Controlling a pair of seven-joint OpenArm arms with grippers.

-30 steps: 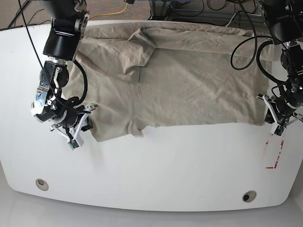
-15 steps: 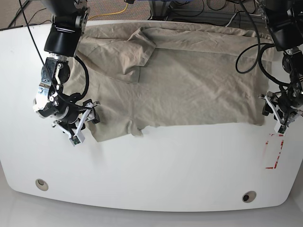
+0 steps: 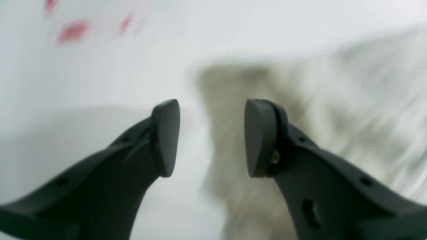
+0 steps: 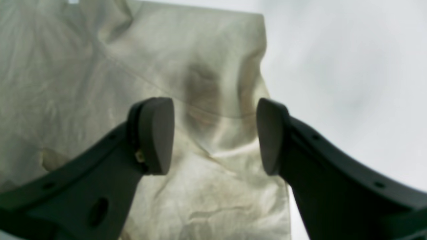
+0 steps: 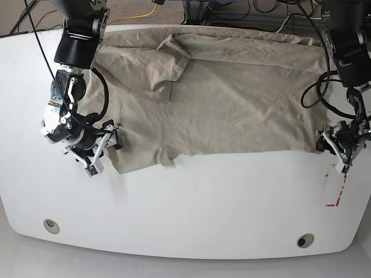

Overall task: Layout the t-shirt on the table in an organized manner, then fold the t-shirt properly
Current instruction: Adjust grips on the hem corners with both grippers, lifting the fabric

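White tabletop [image 5: 191, 220] carries the t-shirt [image 5: 220, 98] from nine to three o'clock. Both tools, left [image 5: 338, 152] and right [image 5: 98, 152], gape empty at near corners; the next move seems to be pinching those for the fold.

Base view looks steeply down, far, over the whole table [image 5: 191, 214]. Each wrist view sits close behind its jaws, facing the t-shirt [image 5: 232, 104] edge, which all views share.

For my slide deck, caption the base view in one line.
Both open grippers, right and left, flank the t-shirt spread on the table.
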